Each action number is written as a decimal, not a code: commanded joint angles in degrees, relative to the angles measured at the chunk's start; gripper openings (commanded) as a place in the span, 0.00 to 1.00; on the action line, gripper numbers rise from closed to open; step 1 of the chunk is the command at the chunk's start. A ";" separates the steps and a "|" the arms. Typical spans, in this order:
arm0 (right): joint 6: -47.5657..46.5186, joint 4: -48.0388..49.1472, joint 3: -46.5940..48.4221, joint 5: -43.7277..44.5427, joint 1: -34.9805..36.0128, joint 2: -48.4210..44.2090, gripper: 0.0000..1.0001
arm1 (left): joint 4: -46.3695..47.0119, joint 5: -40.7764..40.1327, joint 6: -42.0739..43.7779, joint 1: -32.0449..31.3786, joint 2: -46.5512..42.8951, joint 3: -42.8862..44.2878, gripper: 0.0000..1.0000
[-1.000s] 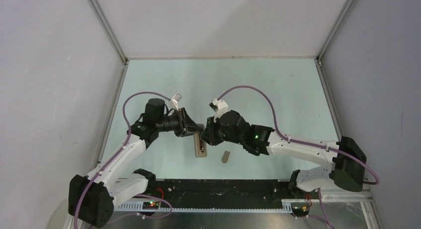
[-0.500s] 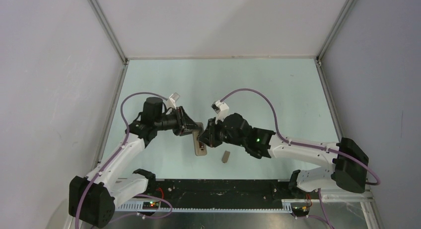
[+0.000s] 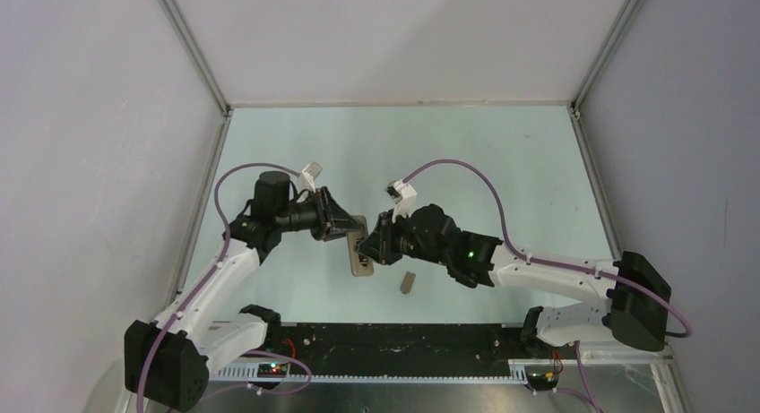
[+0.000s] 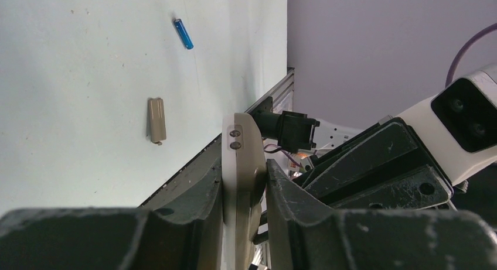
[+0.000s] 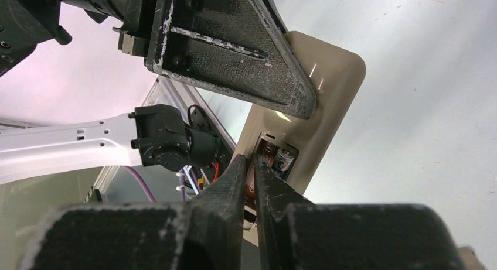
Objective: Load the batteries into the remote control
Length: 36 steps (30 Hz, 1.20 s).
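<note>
My left gripper [image 4: 244,167] is shut on the remote control [image 4: 237,135] and holds it edge-on above the table; the top view shows them too, the gripper [image 3: 345,227] and the remote [image 3: 361,256]. The remote's beige back [image 5: 328,88] faces my right gripper [image 5: 251,164], with its battery compartment [image 5: 280,159] open. My right gripper is shut with no battery between its fingers, its tips at the compartment's edge; it also shows in the top view [image 3: 369,246]. The blue battery [image 4: 183,34] lies on the table, unseen in the top view.
The small beige-grey cover piece [image 3: 408,282] lies on the table near the front edge, just right of the remote, and shows in the left wrist view [image 4: 156,119]. Both arms meet at mid-table. Metal frame rails run along the table's sides.
My left gripper has risen slightly with the remote. My right gripper has risen too and turned slightly at the remote's back.
</note>
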 commanded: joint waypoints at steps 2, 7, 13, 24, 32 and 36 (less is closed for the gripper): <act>-0.99 -4.14 1.75 -2.41 -0.75 -1.91 0.16 | 5.37 3.79 0.33 0.52 -2.62 3.17 0.00; -2.06 -5.81 5.98 -1.77 -0.80 -3.72 0.31 | 4.72 3.80 2.87 0.44 -2.83 1.36 0.00; -2.78 -6.65 7.50 0.39 -0.78 -4.76 0.36 | 3.90 4.19 4.81 0.39 -2.94 0.56 0.00; -6.45 -10.94 10.53 6.60 -0.33 -1.16 0.25 | 3.15 6.00 7.69 -0.50 -3.28 0.86 0.00; -7.14 -12.08 10.89 6.70 0.19 1.01 0.21 | 2.86 6.00 7.85 -0.79 -3.00 1.11 0.00; -7.40 -13.14 10.92 6.57 0.73 2.03 0.19 | 2.77 5.69 7.99 -0.74 -2.68 1.19 0.00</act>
